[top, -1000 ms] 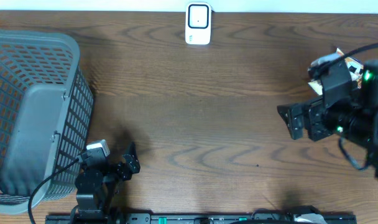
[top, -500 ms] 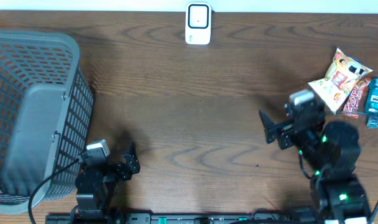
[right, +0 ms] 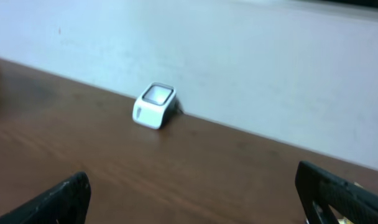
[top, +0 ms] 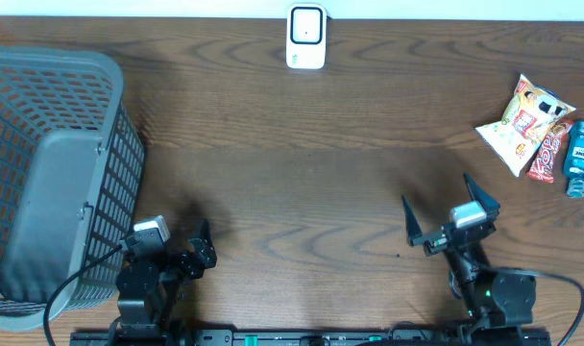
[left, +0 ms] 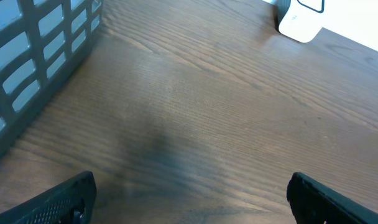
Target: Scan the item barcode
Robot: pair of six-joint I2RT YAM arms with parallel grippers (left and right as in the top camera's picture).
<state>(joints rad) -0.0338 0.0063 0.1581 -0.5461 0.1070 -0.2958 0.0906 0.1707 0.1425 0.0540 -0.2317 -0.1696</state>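
L fingers [top: 205,252] released, spread wide, nothing between them; they sit low over the desk [top: 302,192] at its near edge. In the L wrist view both tips [left: 64,199] frame bare wood. The grey basket [top: 52,173] stands just to the left of the L fingers, its mesh wall [left: 33,50] close by the left tip. The white scanner [top: 306,37] is far ahead of them and off to the right, at the desk's back edge [left: 301,18].

R fingers [top: 411,223] also released, wide apart, gripping nothing, tips raised and aimed toward the back wall. In the R wrist view the scanner [right: 155,104] shows ahead, between the 2 tips [right: 58,199] and nearer the left one, well apart from them.

3 items lie ahead and to the right of the R fingers, well apart from them: a snack bag [top: 518,120], a red packet [top: 547,149] touching its right side, and a blue bottle [top: 580,159] just beside the packet. No barcode can be made out. Neither arm touches any item.
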